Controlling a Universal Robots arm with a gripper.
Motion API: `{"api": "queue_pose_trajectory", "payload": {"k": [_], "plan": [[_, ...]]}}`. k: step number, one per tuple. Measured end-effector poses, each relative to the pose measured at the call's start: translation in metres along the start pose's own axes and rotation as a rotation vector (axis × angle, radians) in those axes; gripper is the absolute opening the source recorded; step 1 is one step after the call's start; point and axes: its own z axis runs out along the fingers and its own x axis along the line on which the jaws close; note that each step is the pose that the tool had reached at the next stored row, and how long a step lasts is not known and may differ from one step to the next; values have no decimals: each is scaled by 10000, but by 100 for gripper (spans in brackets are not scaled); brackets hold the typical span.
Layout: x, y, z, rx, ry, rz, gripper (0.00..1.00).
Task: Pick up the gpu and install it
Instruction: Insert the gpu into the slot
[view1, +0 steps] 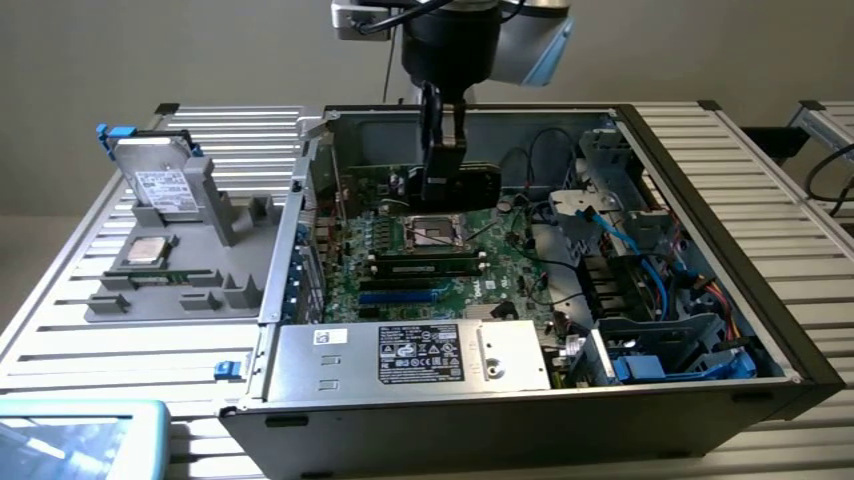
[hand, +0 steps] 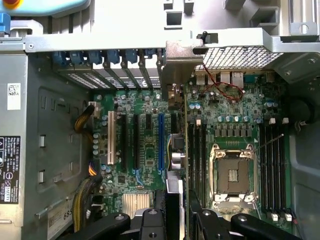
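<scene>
My gripper (view1: 443, 135) reaches down into the open computer case (view1: 727, 215) and is shut on the gpu (view1: 457, 185), a dark card with a green board edge that hangs upright above the motherboard (view1: 400, 290), close to the CPU socket (view1: 434, 232). In the wrist view the gpu (hand: 176, 155) appears edge-on between my fingers (hand: 150, 222), with its silver bracket (hand: 181, 62) toward the case's rear slot openings. It lies beside the blue expansion slot (hand: 161, 140), between that slot and the CPU socket (hand: 232, 175). I cannot tell whether the card touches the board.
A grey fixture (view1: 174, 295) at the exterior view's left holds a silver hard drive (view1: 163, 185) and a CPU chip (view1: 144, 250). The power supply (view1: 414, 355) fills the case's near side. Cables and a drive cage (view1: 654, 330) crowd the exterior view's right. Memory sticks (view1: 427, 265) sit below the socket.
</scene>
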Motion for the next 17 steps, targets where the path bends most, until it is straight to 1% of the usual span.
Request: {"api": "queue_pose_trajectory", "payload": {"k": [2, 3, 5, 6, 9, 10, 12, 17], "plan": [[0, 21, 7, 117, -67, 1, 28], [1, 38, 12, 149, -104, 3, 28], [3, 48, 30, 153, -199, 5, 28], [3, 48, 41, 151, -218, 14, 28], [10, 47, 60, 127, -258, 63, 28], [13, 47, 63, 116, -262, 64, 28], [15, 53, 72, 115, -263, 66, 28], [13, 80, 158, 115, -262, 63, 28]]}}
